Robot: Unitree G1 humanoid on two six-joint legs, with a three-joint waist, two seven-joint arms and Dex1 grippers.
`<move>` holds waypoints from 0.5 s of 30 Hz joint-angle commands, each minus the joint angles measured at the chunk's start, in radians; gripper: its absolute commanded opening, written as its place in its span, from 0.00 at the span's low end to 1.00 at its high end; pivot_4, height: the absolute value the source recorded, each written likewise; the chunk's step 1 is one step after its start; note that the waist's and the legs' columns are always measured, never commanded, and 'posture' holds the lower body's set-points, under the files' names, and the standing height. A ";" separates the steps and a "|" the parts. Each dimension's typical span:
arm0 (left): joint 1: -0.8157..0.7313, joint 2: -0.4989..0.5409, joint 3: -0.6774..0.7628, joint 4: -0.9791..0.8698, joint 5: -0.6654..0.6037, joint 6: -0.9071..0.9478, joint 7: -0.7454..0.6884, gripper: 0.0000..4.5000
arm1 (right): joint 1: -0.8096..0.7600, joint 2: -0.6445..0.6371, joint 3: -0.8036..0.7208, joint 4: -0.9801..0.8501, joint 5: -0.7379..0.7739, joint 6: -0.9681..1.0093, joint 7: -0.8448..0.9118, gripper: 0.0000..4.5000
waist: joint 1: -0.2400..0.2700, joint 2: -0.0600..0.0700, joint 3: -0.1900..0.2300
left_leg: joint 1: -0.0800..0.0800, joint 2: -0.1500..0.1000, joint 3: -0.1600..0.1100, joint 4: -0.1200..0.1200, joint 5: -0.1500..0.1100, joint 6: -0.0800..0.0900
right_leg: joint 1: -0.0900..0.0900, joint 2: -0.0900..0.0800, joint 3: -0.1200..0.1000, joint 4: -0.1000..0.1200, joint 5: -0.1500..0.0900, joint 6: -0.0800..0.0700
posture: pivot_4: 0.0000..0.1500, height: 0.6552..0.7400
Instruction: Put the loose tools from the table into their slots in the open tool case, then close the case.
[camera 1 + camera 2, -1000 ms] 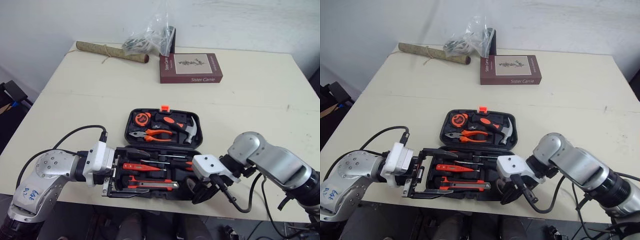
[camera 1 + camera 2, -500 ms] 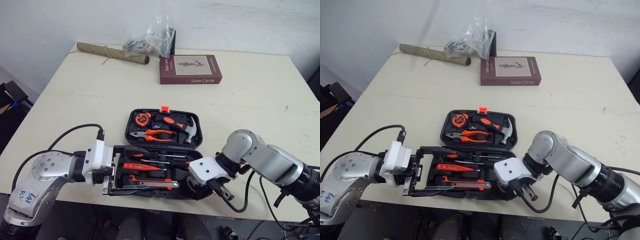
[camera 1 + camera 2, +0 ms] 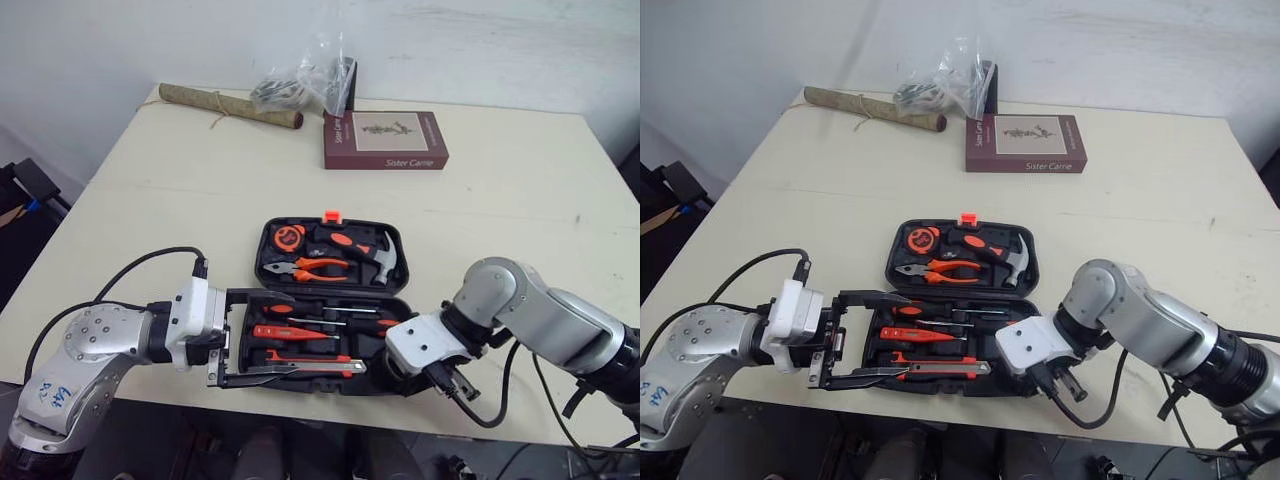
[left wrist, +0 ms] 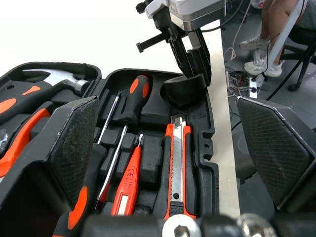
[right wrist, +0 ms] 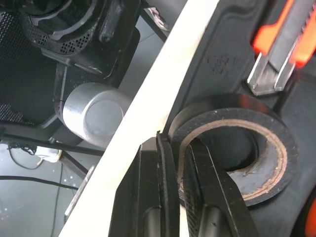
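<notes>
Right pincer point(image 5: 175, 143) is pinching the tape roll point(image 5: 276, 148) wall, seating it in the lower-right case point(image 5: 222, 59) corner; left pincer point(image 4: 165, 106), gaping wide, is hovering over the case's left end.

The cream table point(image 3: 180, 200) bears an open tool case point(image 3: 330, 290), book point(image 3: 385, 140), bark roll point(image 3: 225, 104) and plastic bag point(image 3: 305, 80).

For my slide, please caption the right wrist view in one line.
Right gripper pinching the wall of the black tape roll in the open black plastic tool case.

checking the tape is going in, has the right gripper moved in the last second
Yes. The right gripper has shifted a little over the tool case, now pinching the tape roll in its near right corner.
</notes>
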 commanded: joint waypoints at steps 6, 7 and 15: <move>0.010 -0.016 -0.004 -0.038 0.002 -0.017 0.019 1.00 | -0.061 -0.009 -0.010 0.031 -0.050 0.004 0.053 0.01 | -0.005 0.001 0.000 | 0.000 0.001 0.000 0.000 0.001 -0.001 | 0.000 0.000 -0.001 0.000 0.000 0.000 | 1.00 1.00; 0.011 -0.018 -0.008 -0.039 0.004 -0.018 0.020 1.00 | -0.066 -0.007 0.006 0.041 -0.068 -0.002 0.056 0.01 | -0.006 0.001 0.001 | 0.000 0.001 0.000 0.000 0.001 -0.001 | -0.001 0.000 -0.001 0.001 0.000 0.000 | 1.00 1.00; 0.021 -0.026 -0.022 -0.054 0.010 -0.017 0.032 1.00 | -0.108 0.011 0.034 0.085 -0.101 0.005 0.049 0.01 | -0.014 0.001 0.000 | 0.000 0.001 -0.001 -0.001 0.001 -0.002 | 0.000 0.001 -0.002 0.001 0.000 0.000 | 1.00 1.00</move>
